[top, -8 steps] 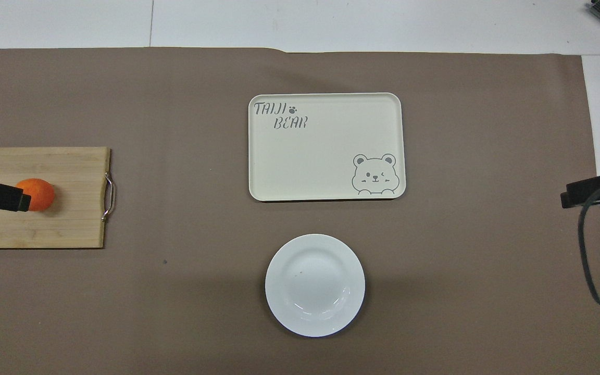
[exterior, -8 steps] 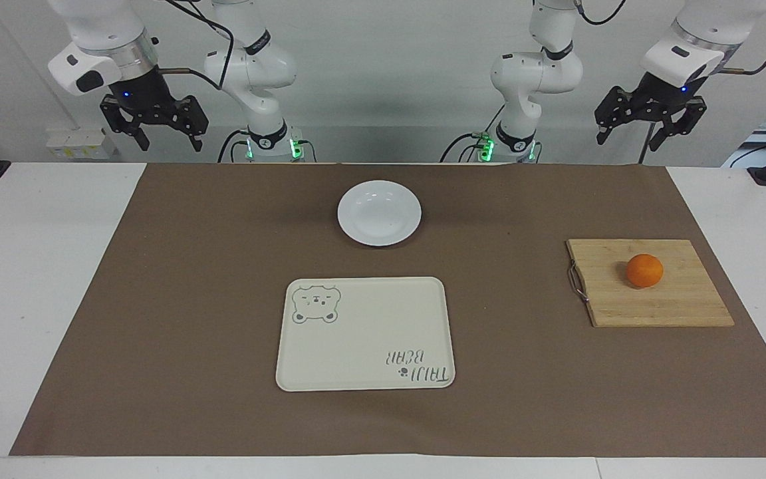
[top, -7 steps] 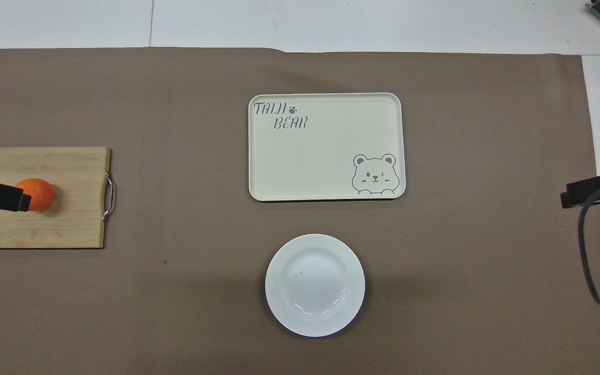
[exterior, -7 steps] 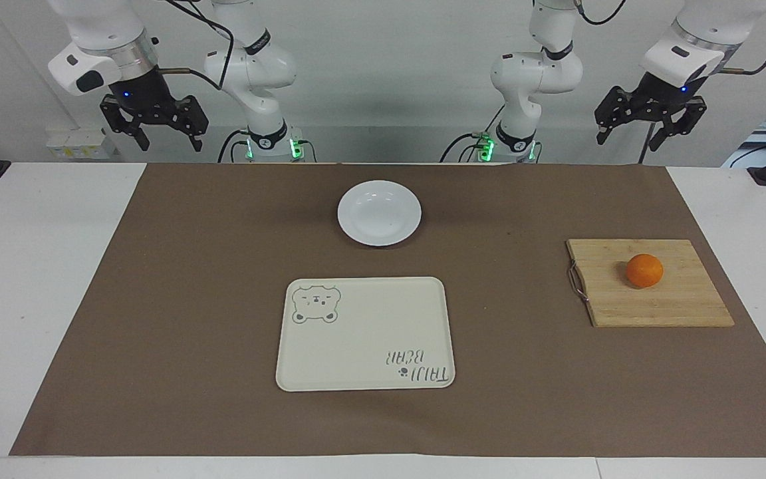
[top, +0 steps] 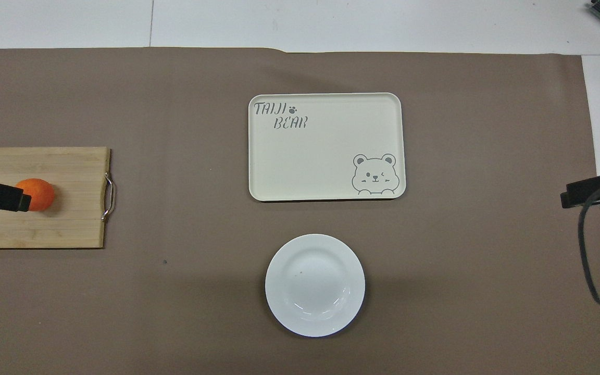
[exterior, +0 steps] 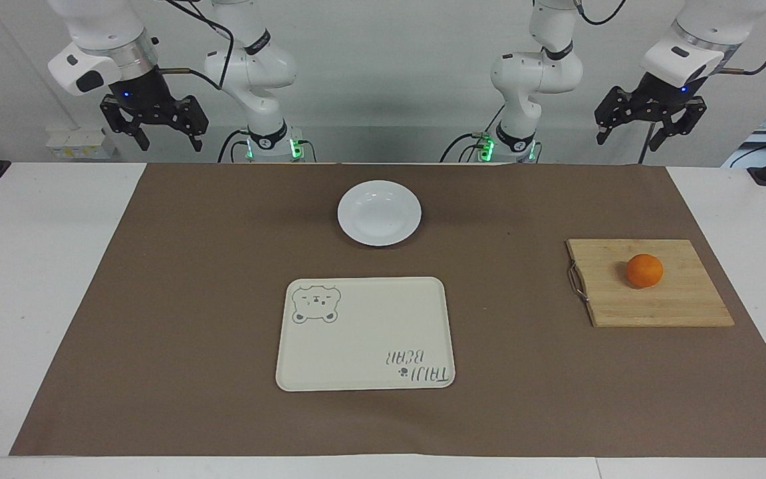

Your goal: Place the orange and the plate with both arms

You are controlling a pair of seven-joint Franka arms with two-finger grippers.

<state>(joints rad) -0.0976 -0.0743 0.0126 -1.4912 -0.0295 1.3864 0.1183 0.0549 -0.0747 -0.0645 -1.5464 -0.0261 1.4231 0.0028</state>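
Since earlier frame: nothing shifted.

Facing view: my right gripper raised at robots' edge, right arm's end, fingers spread, holding nothing. My left gripper point(exterior: 649, 120) raised at robots' edge, left arm's end, fingers apart, empty. Plate point(exterior: 379, 212) on brown mat point(exterior: 190, 266), mid-table near robots' edge. Orange point(exterior: 644, 271) on cutting board point(exterior: 675, 306), toward left arm's end. Tray point(exterior: 365, 333) mid-table, farther from robots than plate.

Overhead view: plate point(top: 314, 284) nearer robots than tray point(top: 326, 146). Orange point(top: 38, 194) on cutting board point(top: 60, 224), partly covered by my left gripper's tip.
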